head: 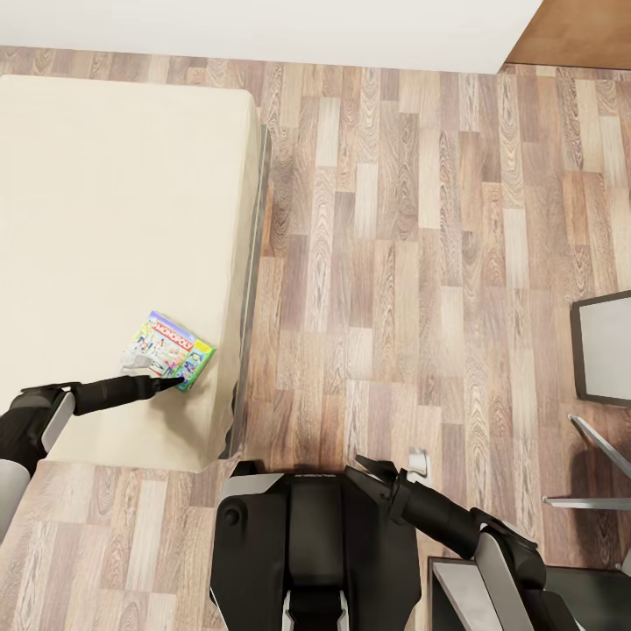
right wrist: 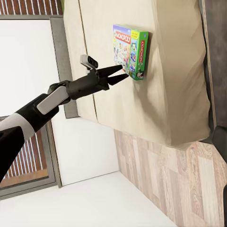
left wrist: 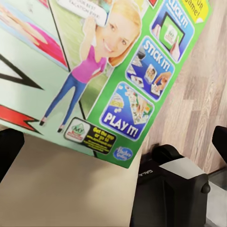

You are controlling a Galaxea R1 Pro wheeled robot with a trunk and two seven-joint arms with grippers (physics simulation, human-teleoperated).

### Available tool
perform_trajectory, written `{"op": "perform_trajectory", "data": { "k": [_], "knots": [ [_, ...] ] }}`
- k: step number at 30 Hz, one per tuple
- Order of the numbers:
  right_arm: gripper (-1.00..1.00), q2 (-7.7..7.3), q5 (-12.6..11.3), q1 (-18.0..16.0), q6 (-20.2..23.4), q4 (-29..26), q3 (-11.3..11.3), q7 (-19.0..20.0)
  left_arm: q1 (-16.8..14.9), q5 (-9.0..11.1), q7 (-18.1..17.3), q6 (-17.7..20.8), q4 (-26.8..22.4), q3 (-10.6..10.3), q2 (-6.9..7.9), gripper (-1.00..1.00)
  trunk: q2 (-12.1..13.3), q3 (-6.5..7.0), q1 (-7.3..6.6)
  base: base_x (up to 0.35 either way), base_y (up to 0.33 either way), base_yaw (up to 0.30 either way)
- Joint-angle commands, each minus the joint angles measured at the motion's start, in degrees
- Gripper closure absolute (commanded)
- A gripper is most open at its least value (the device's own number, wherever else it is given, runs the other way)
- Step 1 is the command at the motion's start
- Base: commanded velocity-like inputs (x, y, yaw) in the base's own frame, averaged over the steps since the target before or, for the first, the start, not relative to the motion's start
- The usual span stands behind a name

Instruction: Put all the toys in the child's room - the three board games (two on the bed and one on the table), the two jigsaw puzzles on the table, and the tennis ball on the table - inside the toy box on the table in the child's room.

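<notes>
While its fingers stand slightly apart with tips at the near edge of the Monopoly board game point(head: 168, 350), the left gripper point(head: 175, 382) grips nothing. That box lies flat near the corner of the bed point(head: 105, 219), above wood-plank floor point(head: 394, 263). The right gripper point(head: 368, 469) hangs open and empty beside the robot's trunk point(head: 307, 543)

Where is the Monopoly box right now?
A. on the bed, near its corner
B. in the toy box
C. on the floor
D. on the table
A: the Monopoly box lies on the cream bed, near its corner, with the left gripper at its edge.
</notes>
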Motion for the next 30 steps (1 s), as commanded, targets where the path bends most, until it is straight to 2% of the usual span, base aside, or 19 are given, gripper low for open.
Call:
{"op": "perform_trajectory", "data": {
  "k": [1, 11, 21, 24, 30],
  "knots": [
    [-1.0, 0.02, -0.27, -0.01, 0.39, -0.01, -0.08, 0.07, -0.02, 0.31, -0.1, 0.5, -0.03, 0.01, -0.14, -1.0, -0.09, -0.05, 0.03, 0.0, 0.0, 0.0],
    [-1.0, 0.0, -0.27, -0.01, 0.39, -0.01, -0.07, 0.07, -0.02, 0.4, -0.25, 1.42, -0.89, 0.03, -1.25, -1.0, -0.09, -0.05, 0.03, 0.0, 0.0, 0.0],
    [-1.0, -0.06, -0.27, -0.01, 0.47, -0.01, -0.1, 0.15, -0.02, 0.62, -4.28, 2.93, -2.28, -0.07, -1.37, -1.0, -0.09, -0.05, 0.03, 0.0, 0.0, 0.0],
    [-1.0, -0.02, -0.27, -0.01, 0.48, -0.01, -0.08, 0.16, -0.04, 0.55, -4.58, 2.77, -2.3, -0.02, -0.78, -1.0, -0.09, -0.05, 0.03, 0.0, 0.0, 0.0],
    [-1.0, 0.0, -0.22, -0.01, 0.45, -0.01, -0.07, 0.09, -0.02, 0.6, -5.32, 2.54, -2.31, 0.91, 2.89, -1.0, -0.09, -0.05, 0.03, 0.0, 0.0, 0.0]
  ]
}}
